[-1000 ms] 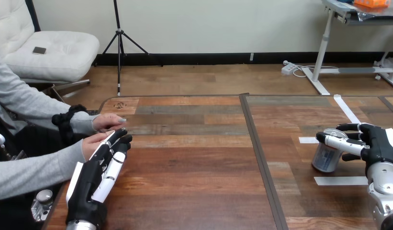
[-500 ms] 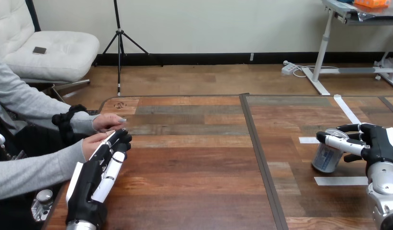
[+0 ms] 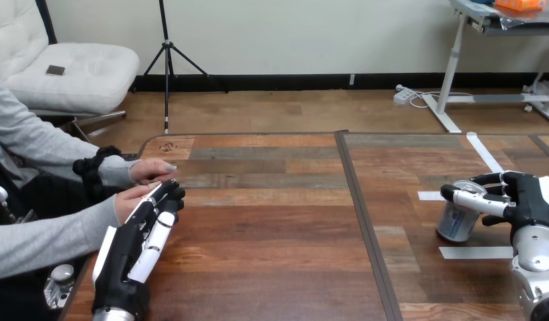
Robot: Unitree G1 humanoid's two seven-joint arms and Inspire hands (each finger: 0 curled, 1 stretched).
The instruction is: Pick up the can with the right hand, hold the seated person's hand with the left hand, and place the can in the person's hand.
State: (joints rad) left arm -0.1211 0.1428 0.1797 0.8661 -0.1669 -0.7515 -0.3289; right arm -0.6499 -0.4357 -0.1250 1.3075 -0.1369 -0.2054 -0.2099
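While my right hand (image 3: 529, 204) curls round the slightly tilted can (image 3: 452, 224), the person's nearer hand (image 3: 128, 200) lies far left, touching my straight-fingered left hand (image 3: 124, 254).

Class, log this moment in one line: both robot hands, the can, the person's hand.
left hand: open, straight beside person's nearer hand | right hand: curled round can | can: on table
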